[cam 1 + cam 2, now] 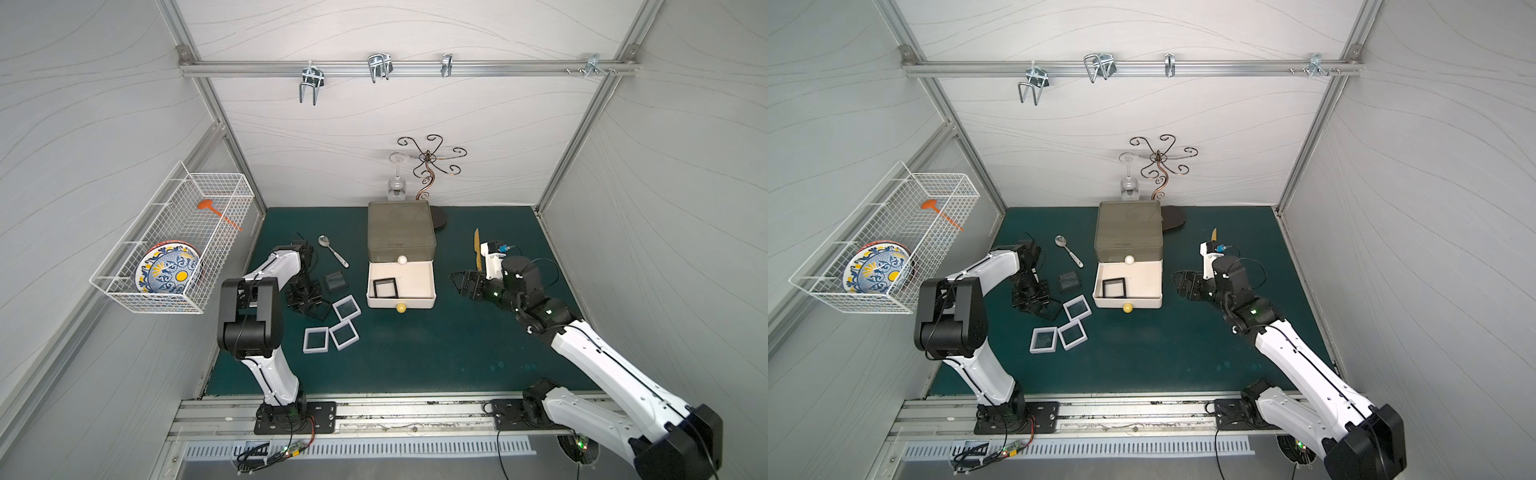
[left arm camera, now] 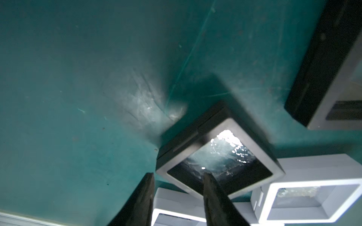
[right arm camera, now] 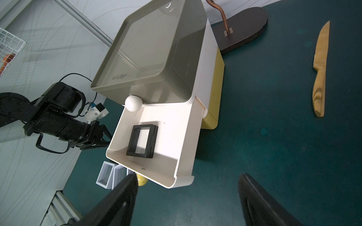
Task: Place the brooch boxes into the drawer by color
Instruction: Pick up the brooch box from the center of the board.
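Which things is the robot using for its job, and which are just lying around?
For the job: drawer unit; black box in the open drawer; two black boxes on the mat; three white boxes.

Just lying about: spoon; wooden knife; wine glass; curly metal stand; wire basket; plate.

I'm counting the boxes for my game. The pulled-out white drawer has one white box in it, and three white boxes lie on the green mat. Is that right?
Not quite. The box in the pulled-out white drawer is black, not white; the right wrist view shows it plainly. Three white boxes do lie on the green mat.
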Robot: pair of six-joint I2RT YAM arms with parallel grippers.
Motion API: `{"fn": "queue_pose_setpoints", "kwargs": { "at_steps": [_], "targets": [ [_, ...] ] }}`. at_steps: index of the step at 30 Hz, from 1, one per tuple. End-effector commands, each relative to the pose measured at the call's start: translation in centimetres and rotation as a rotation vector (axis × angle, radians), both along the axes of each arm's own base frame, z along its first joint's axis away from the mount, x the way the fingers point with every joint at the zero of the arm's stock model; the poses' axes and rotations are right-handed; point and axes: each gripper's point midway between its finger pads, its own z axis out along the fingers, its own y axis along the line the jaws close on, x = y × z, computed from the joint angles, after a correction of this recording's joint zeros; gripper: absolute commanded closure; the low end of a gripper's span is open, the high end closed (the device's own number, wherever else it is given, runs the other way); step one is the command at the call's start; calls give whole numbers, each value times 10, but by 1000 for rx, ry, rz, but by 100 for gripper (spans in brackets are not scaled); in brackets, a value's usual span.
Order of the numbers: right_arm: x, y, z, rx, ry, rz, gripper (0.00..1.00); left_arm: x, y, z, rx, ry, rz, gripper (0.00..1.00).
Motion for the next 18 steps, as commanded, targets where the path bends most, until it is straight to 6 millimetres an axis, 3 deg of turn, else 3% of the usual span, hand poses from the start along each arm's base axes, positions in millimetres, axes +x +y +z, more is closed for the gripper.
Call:
{"fn": "queue_pose_setpoints", "kwargs": {
  "at_steps": [1, 4, 18],
  "targets": [
    [1, 4, 0, -6, -12, 19, 15, -2, 5, -6, 17, 21, 0, 55],
    [2, 6, -2, -8, -6, 24, 15, -4, 4, -10, 12, 38, 1, 57],
    [2, 5, -9, -16, 4, 24, 15, -8, 1, -17, -9, 72, -2, 88]
  ]
}}
